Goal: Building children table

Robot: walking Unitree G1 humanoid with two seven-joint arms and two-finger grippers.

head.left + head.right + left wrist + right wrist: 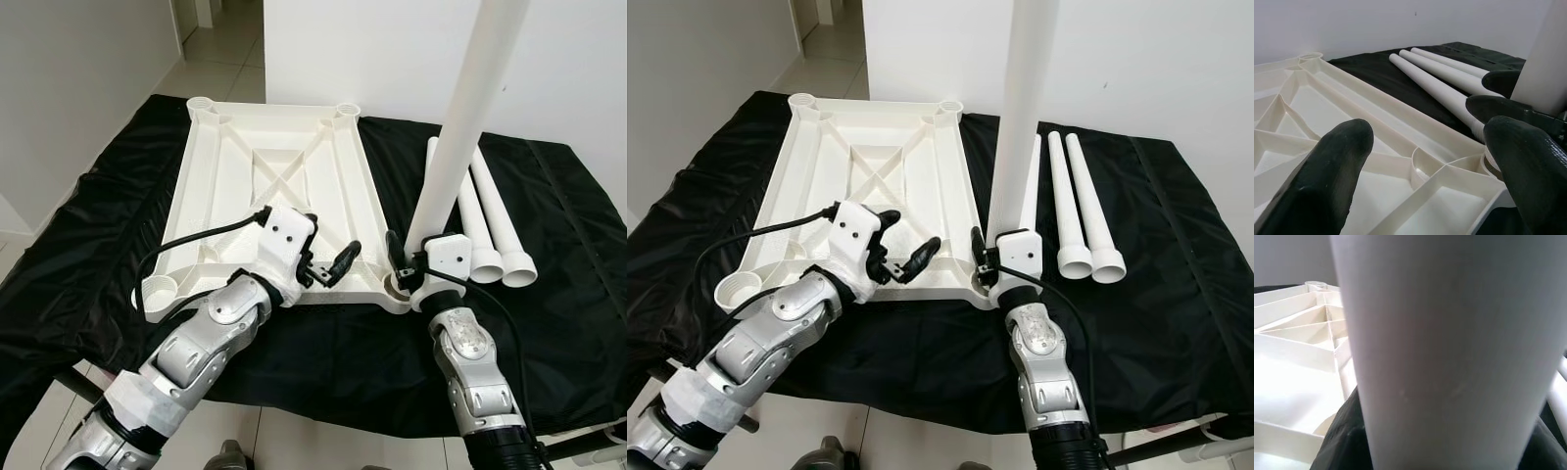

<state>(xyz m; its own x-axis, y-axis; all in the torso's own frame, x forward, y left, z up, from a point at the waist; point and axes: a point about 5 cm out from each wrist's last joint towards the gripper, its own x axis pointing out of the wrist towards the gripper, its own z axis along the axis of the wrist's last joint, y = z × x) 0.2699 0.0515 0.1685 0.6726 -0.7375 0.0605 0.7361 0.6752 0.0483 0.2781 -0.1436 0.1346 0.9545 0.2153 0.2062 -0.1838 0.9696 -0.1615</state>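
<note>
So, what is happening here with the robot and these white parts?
The robot is putting together a small white table. The table top lies upside down on a black cloth. The right hand holds one leg upright at the near right corner socket of the top. The left hand hovers open over the near edge, beside that corner. Three more legs lie on the cloth to the right.

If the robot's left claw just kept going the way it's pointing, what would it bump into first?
Most likely the upright leg held by the right gripper at the tabletop's near corner. The left gripper, fingers open, points that way across the rim; depth is hard to judge.
</note>
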